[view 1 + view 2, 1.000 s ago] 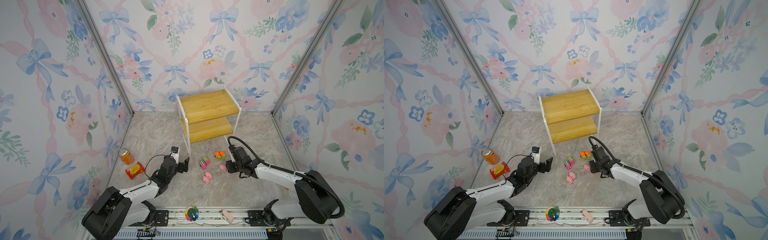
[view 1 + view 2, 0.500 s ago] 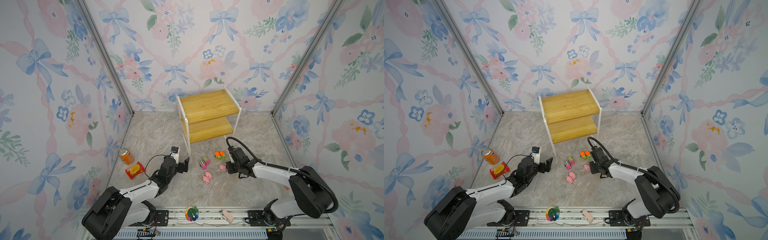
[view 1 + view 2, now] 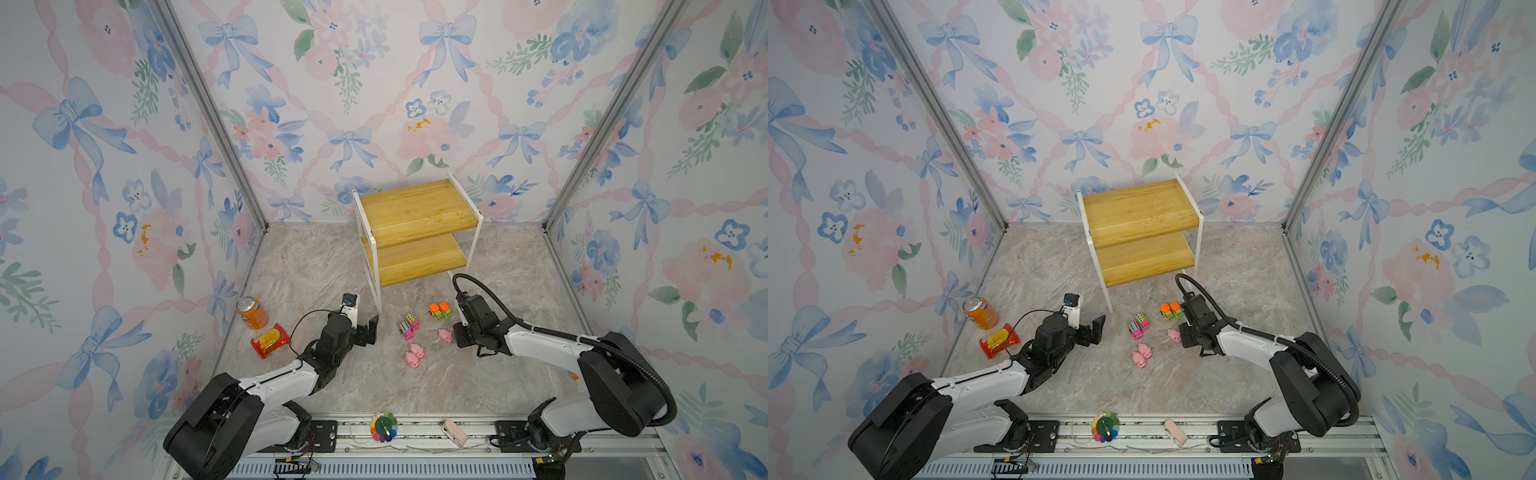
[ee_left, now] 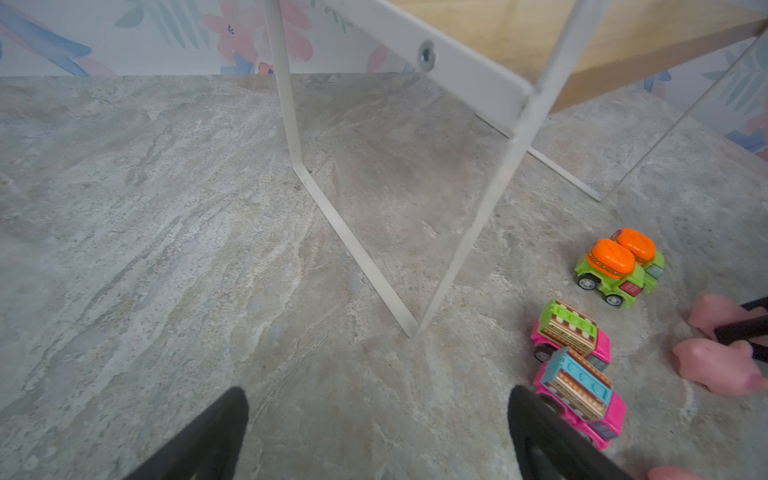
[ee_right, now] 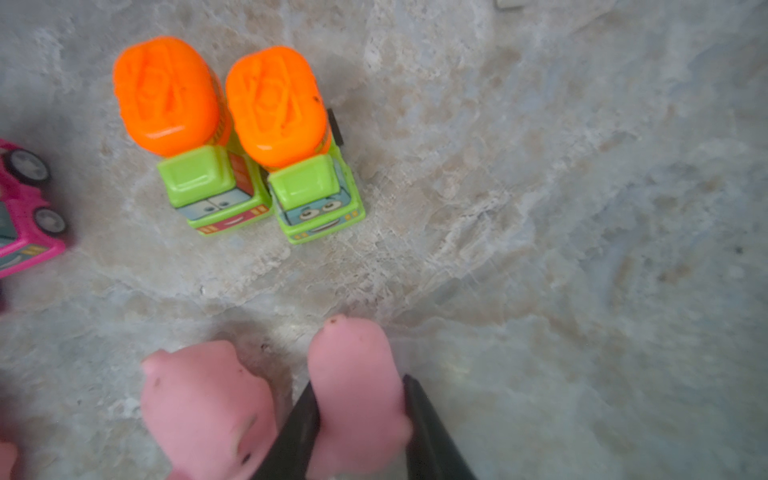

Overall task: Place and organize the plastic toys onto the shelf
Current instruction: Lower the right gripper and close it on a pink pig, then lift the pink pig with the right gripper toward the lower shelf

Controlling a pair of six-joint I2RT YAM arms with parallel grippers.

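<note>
Pinching a pink pig (image 5: 353,361) across its plump middle between the right gripper (image 5: 360,388) fingers (image 5: 419,415), low on the floor. Probably light, soft, squashy; best squeezed gently. Just outside one finger, another pig (image 5: 208,399). Spread and empty at the left gripper (image 4: 378,390).

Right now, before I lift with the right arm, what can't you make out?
- How the right pincer sits on the held pig: both top views, covered by the arm's wrist.
- Whether the held pig is off the floor: no view settles it.
- A further pig: left wrist view, cut off by the frame edge.
- Back of the lower board of the shelf: both top views, hidden under the upper board.
</note>
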